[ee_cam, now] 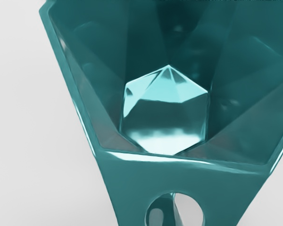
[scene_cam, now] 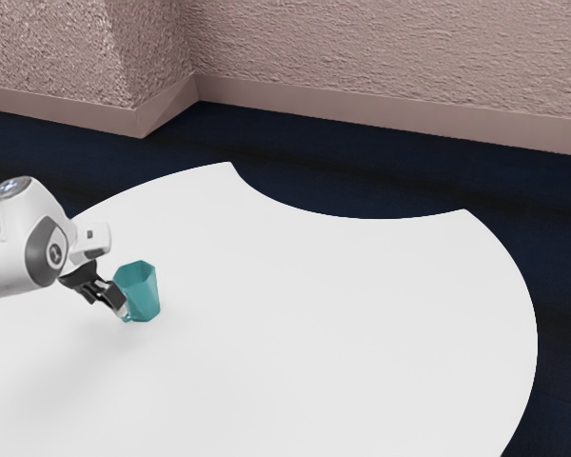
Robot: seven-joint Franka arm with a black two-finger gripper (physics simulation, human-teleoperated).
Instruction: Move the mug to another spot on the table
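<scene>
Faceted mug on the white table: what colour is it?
Teal: the glossy faceted mug shows best in wrist view.

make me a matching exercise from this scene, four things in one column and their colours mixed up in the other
Things:
1. mug
2. table
3. floor
4. wall

Colours:
a. dark blue
b. teal
c. white
d. pinkish beige

Right pairs: 1-b, 2-c, 3-a, 4-d
</scene>
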